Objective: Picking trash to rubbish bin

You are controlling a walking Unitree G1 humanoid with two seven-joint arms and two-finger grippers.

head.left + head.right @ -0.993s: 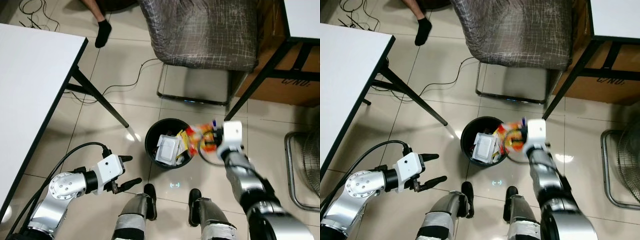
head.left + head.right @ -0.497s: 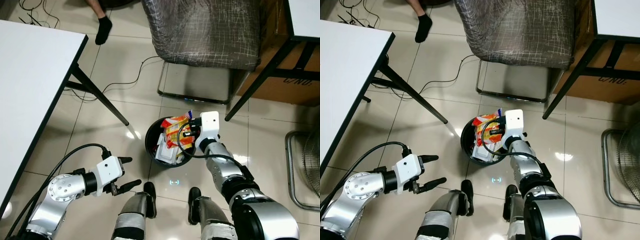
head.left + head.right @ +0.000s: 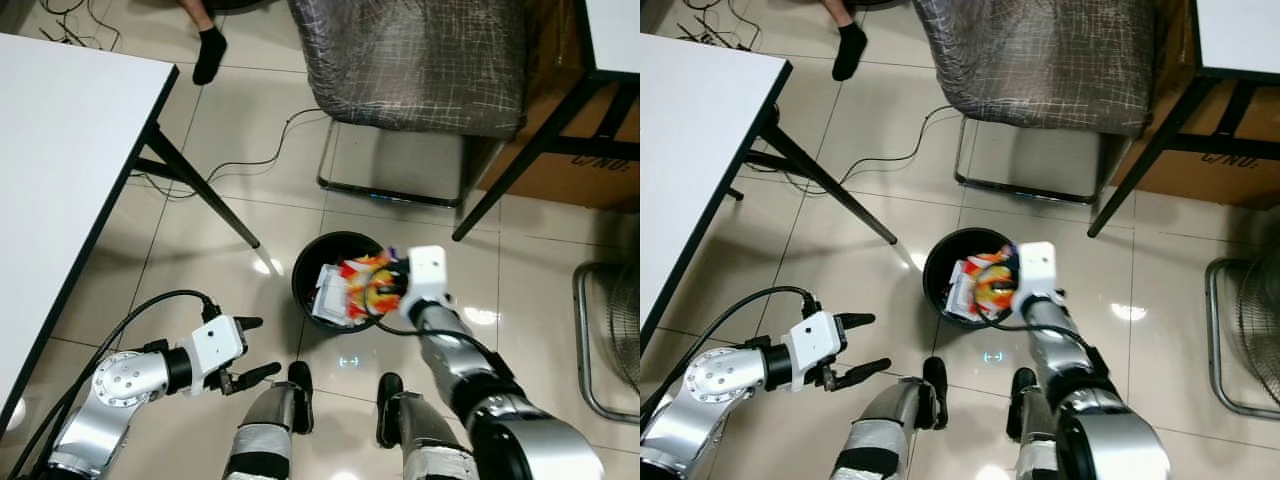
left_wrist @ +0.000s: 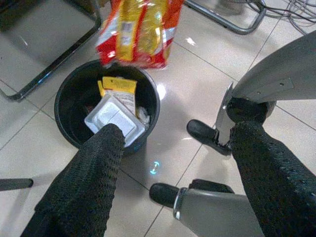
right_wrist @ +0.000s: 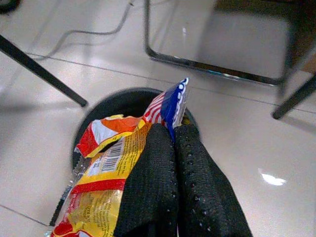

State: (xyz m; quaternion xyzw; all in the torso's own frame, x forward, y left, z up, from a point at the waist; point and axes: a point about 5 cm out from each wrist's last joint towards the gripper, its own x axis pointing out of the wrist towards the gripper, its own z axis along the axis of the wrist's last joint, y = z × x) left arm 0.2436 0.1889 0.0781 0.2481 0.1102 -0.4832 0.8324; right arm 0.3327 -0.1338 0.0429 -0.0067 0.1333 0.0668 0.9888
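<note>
I have the right gripper [image 5: 173,143] over the black rubbish bin [image 3: 305,275], its fingers [image 5: 197,163] clamped together on a red, yellow and orange snack wrapper [image 5: 106,177]. The wrapper hangs from the fingertips above the bin's opening, a blue-and-striped corner poking up just past them. Below the fingers, inside the bin, I can see a white foam container [image 4: 114,120] and a yellow packet [image 4: 120,89] lying against it.

My left gripper [image 3: 252,349] is held off to the side of the bin, near the robot's left shoe [image 3: 299,378], its fingers [image 4: 89,168] spread apart and holding nothing. Beyond the bin stands a grey chair [image 3: 420,60]; a white table [image 3: 60,170] is on the left, and a person's socked foot [image 3: 210,52] rests on the tiled floor [image 3: 200,240] farther off.
</note>
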